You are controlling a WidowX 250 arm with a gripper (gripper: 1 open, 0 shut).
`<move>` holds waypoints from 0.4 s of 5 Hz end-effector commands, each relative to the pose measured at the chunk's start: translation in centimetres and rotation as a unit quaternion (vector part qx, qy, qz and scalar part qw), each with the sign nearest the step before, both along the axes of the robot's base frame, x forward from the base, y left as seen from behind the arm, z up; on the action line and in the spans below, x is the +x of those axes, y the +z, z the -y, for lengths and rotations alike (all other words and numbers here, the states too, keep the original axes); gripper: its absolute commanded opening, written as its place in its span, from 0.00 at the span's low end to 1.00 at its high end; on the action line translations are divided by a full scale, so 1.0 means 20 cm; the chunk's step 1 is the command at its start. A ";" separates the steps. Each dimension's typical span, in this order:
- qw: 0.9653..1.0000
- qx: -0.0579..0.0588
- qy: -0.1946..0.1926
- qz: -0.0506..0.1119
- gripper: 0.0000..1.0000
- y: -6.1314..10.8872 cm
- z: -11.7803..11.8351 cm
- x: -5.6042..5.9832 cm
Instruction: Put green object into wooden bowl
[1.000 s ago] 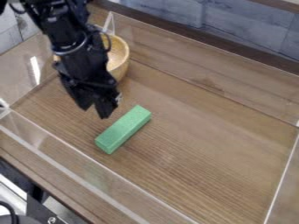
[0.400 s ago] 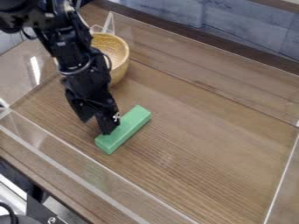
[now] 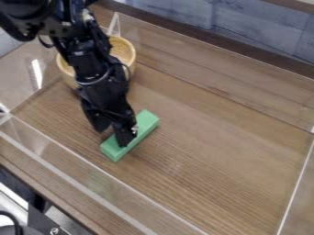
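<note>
Starting at the left, I have the round light tan wooden bowl [image 3: 119,57] sitting near the back corner of the brown wood-grain tabletop [image 3: 221,138], partly hidden behind my black arm. It stands upright with its mouth open to the top, which I judge makes it an easy drop target once I carry something over it.

Next along is the black hand [image 3: 117,134], pointing straight down with its fingers spread wide. I have it low over the middle of the small bright green rectangular block [image 3: 132,135], the fingers set on either side of the bar's narrow width (the sensible way to take it, since its length would not fit between them). Nothing is pinched yet; whether a fingertip already touches the green I cannot tell from this angle.

The block itself lies flat on the tabletop, well apart from the bowl, running diagonally from lower left to upper right. It is a plain, solid, matte green with crisp edges, and should hold steady in a squeeze.
</note>
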State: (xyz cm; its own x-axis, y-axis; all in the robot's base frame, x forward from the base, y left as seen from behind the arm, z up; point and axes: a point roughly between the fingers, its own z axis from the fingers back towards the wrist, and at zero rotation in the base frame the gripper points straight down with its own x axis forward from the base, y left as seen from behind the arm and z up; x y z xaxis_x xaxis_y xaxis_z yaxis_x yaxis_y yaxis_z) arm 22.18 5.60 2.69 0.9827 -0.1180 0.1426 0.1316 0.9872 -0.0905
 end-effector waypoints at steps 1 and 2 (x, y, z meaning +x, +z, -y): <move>1.000 0.005 -0.016 0.009 1.00 0.01 0.01 0.03; 0.999 0.005 -0.031 0.008 0.00 0.03 0.02 0.03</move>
